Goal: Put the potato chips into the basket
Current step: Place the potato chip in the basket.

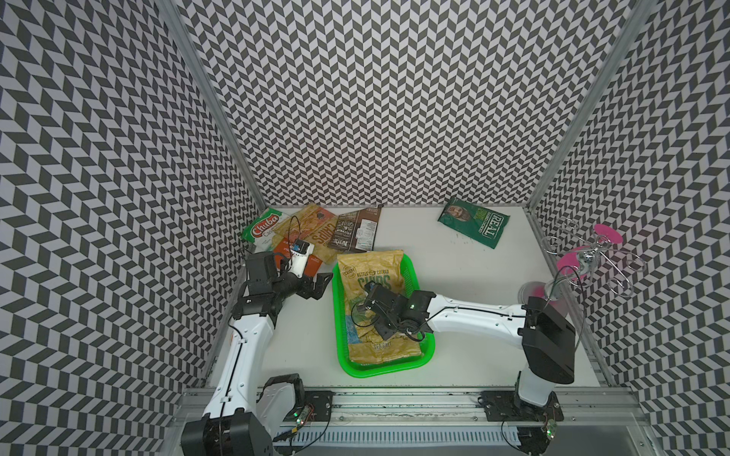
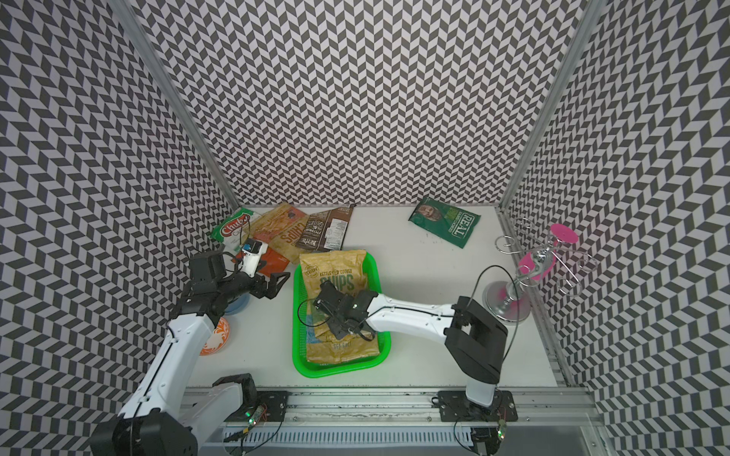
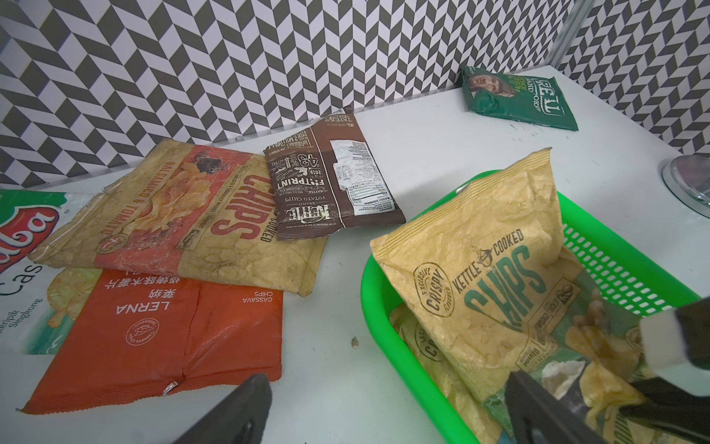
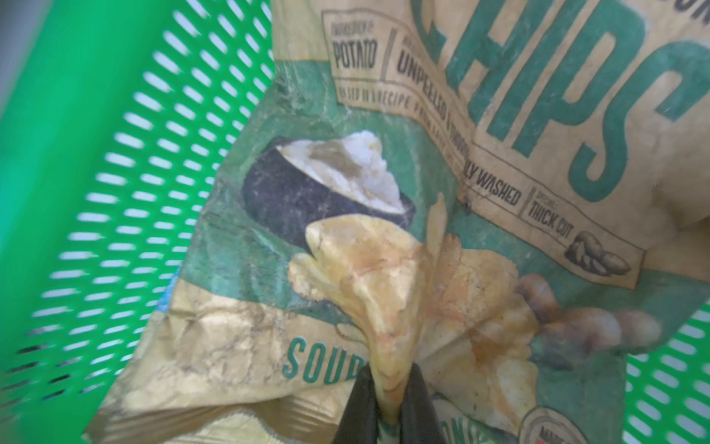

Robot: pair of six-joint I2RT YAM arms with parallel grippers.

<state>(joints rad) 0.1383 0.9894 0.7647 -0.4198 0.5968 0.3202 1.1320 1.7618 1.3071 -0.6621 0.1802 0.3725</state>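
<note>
The tan CHIPS bag (image 1: pixel 369 272) lies lengthwise in the basket (image 1: pixel 379 371) on top of a second tan bag (image 1: pixel 381 349), its long axis along the basket's long sides and its top end riding over the far rim; the right gripper (image 4: pixel 388 401) pinches a raised fold of its front panel. The left gripper (image 1: pixel 320 283) hangs spread wide just off the basket's left rim. Past the basket's far left corner the Kettle bag (image 3: pixel 330 180) and orange bag (image 3: pixel 165 338) overlap others, the REAL bag (image 1: pixel 474 223) lies well beyond the far right corner, and bare table (image 1: pixel 474 316) runs along the basket's right side

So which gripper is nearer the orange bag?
Left. The left gripper is open beside the orange bag; the right gripper is in the basket, pinching the tan CHIPS bag.
</note>
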